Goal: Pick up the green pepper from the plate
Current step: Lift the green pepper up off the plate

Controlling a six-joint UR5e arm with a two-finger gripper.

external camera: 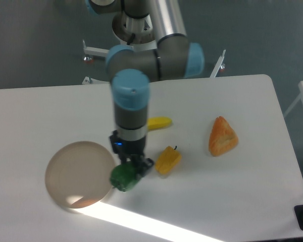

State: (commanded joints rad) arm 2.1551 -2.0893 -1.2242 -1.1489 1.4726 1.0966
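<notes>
The green pepper [123, 176] is small, glossy and dark green. It sits between the fingers of my gripper [133, 173], at the right edge of the round beige plate [78, 173]. The gripper points straight down and is shut on the pepper. The pepper is lifted and no longer touches the plate's rim. The plate's face is bare.
A yellow-orange pepper [167, 161] lies just right of the gripper. A yellow banana-like piece [159, 123] lies behind the arm. An orange wedge-shaped piece [222, 136] stands further right. A bright strip of sunlight crosses the table front.
</notes>
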